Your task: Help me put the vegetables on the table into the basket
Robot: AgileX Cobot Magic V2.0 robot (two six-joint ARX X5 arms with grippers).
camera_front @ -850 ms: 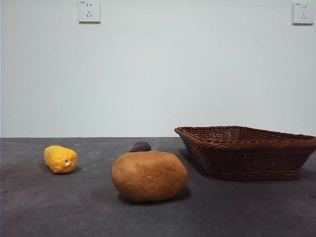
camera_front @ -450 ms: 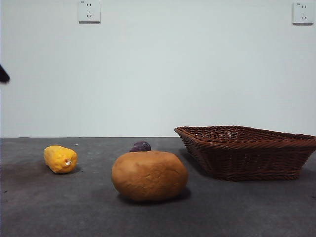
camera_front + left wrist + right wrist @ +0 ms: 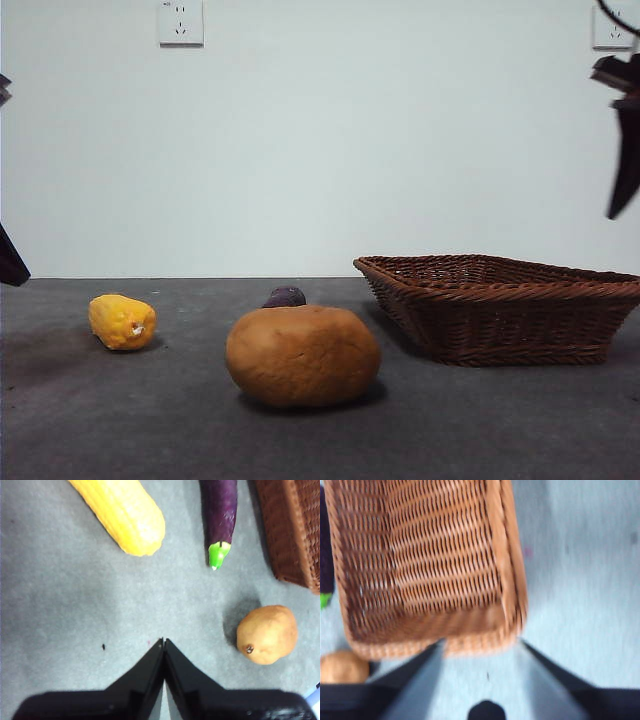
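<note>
The left gripper is clenched, its jaws pressed tip to tip with nothing between them, above bare table. The right gripper is about half open and empty over the basket's near rim. In the front view, the potato at lower centre hides most of the eggplant; the corn lies at lower left, the basket at right, all vegetables outside it.

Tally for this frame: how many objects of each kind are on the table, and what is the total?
Corn cob, yellow: 1
Eggplant, purple with a green stem: 1
Potato, tan-orange: 1
Wicker basket, brown, nothing inside it: 1
Total: 4 things, all 3 vegetables lying on the table outside the basket.
</note>
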